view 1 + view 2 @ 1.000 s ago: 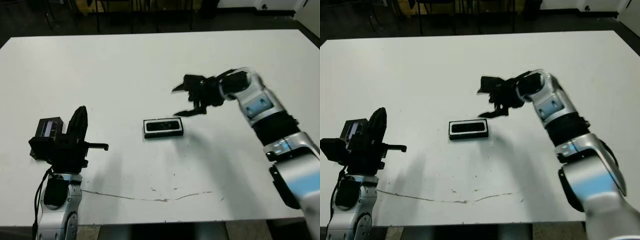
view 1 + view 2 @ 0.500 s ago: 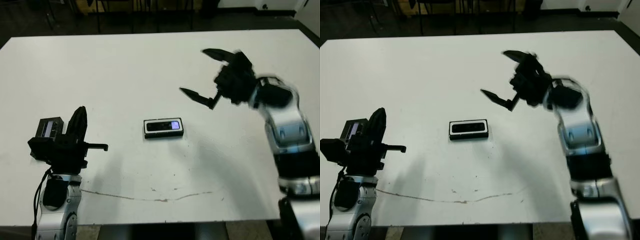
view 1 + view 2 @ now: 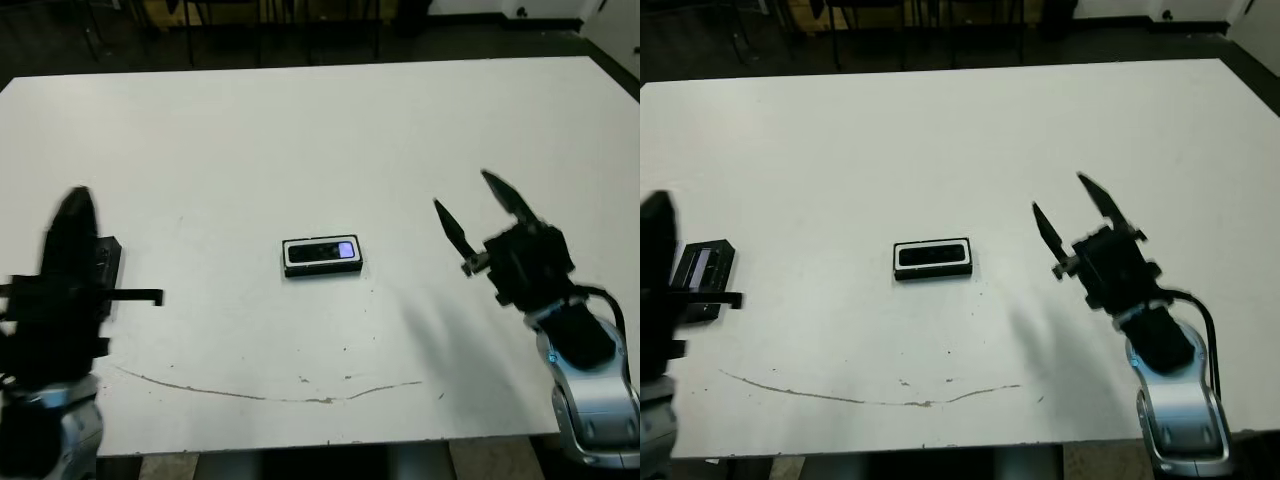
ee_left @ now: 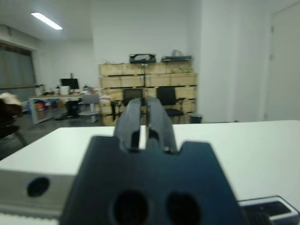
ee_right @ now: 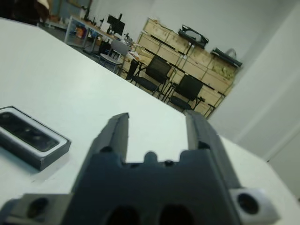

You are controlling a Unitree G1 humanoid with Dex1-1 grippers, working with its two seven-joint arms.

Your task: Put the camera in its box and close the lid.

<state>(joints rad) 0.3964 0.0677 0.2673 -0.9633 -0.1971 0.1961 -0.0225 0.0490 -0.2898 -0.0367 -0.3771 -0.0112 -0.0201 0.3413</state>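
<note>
1. Since 0.5 s ago the right pincer (image 3: pixel 478 212) has pulled back from above the box to the lower right of the frame. It sits well clear of the box, fingers spread, holding nothing.
2. The left pincer (image 4: pixel 144 123) has lifted and blurred at the left edge of the frame. The lid (image 3: pixel 702 270), earlier half hidden behind it, now lies exposed flat on the desk (image 3: pixel 300 130) at far left.
3. The box (image 3: pixel 321 256) is unchanged at mid-frame, with the camera (image 3: pixel 322 252) lying inside it and its bluish screen toward the right end. Box still uncovered.
4. The left wrist view shows what the head views blur: left pincer fingers (image 4: pixel 130 119) pressed nearly together, only a thin slit between them, nothing held. A corner of the box shows at that view's lower right.
5. The right wrist view shows the box at lower left with the camera seated in its white lining, and the wide gap between the right fingers (image 5: pixel 116 133).
</note>
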